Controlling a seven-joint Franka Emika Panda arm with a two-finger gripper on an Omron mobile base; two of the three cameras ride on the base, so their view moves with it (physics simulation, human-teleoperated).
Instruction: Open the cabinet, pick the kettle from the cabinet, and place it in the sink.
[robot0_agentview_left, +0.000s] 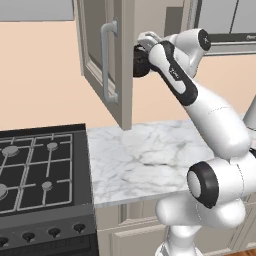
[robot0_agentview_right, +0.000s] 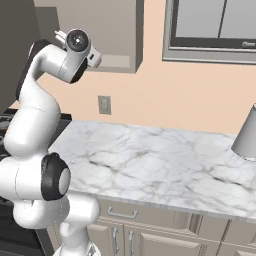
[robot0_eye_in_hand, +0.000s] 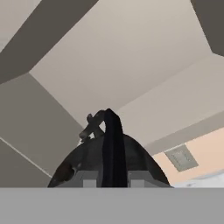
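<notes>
The gripper (robot0_eye_in_hand: 113, 181) is closed on the kettle's arched handle, with one pale fingertip (robot0_eye_in_hand: 89, 180) showing on each side of the dark band. The kettle (robot0_eye_in_hand: 109, 162), round and black, hangs from the hand just outside the cabinet (robot0_agentview_left: 127, 60), in front of its opening. The cabinet door (robot0_agentview_left: 100, 55) stands swung open toward the stove, its long bar handle (robot0_agentview_left: 106, 62) facing out. Below lies the marble counter (robot0_agentview_left: 145, 160); the stove (robot0_agentview_left: 42, 170) adjoins its left edge. A wall outlet (robot0_agentview_right: 104, 105) sits above the counter's back edge, and a grey cone-shaped object (robot0_agentview_right: 247, 135) stands near its right end.
</notes>
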